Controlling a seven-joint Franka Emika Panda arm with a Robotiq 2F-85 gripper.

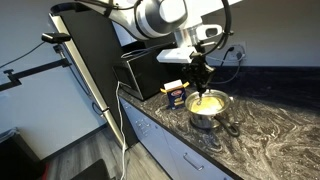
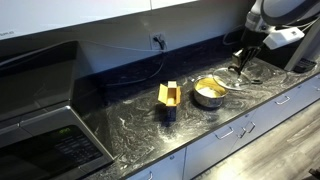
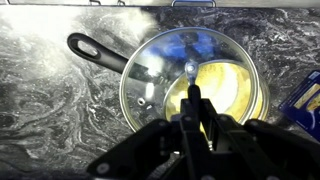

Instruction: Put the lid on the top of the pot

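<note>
Hanging from the gripper (image 3: 193, 92), whose jaws appear closed on its centre knob, the lid (image 3: 160, 70) is being held over the pot (image 3: 250, 100) on the worktop (image 3: 50, 110), offset toward the frame's left. By this judgement, the rims are being aligned ahead of lowering.

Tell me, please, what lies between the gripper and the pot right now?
The glass lid lies between the gripper and the pot, over most of its yellowish inside; the wrist view shows it.
</note>
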